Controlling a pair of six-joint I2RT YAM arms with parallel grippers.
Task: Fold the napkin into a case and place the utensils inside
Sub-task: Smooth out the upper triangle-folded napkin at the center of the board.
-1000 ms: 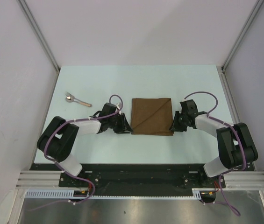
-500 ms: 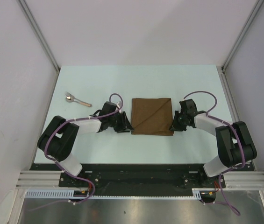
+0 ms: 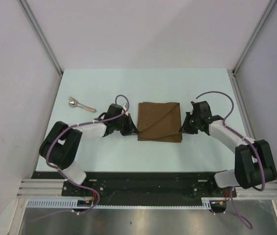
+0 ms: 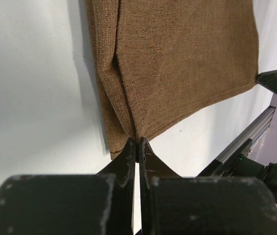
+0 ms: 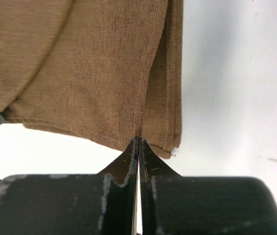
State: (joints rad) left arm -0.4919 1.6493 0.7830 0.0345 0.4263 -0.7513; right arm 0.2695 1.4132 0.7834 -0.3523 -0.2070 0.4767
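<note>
— So, where do your claws stand?

— Your left claw (image 3: 134, 130) is pinched tight on the napkin (image 3: 159, 121) at its near left corner. Its wrist view shows the tips pressed together on a fold of brown cloth right at the edge.

— And the other one?

— Your right claw (image 3: 182, 128) is likewise clamped on the napkin, at the near right corner. The tips meet on the hem, just beside a doubled layer.

— How does the napkin lie?

— It sits in the middle of the bench (image 3: 143, 88), between your two claws. It is roughly square, with a diagonal crease running from the far right corner toward the near left. From above you cannot tell whether the gripped edge is off the bench.

— The utensils?

— The utensils (image 3: 81, 105) lie on the bench well to the left of the napkin, apart from both claws. The silver head points left and the tan handle end points right. They are too small to tell how many pieces there are.
</note>
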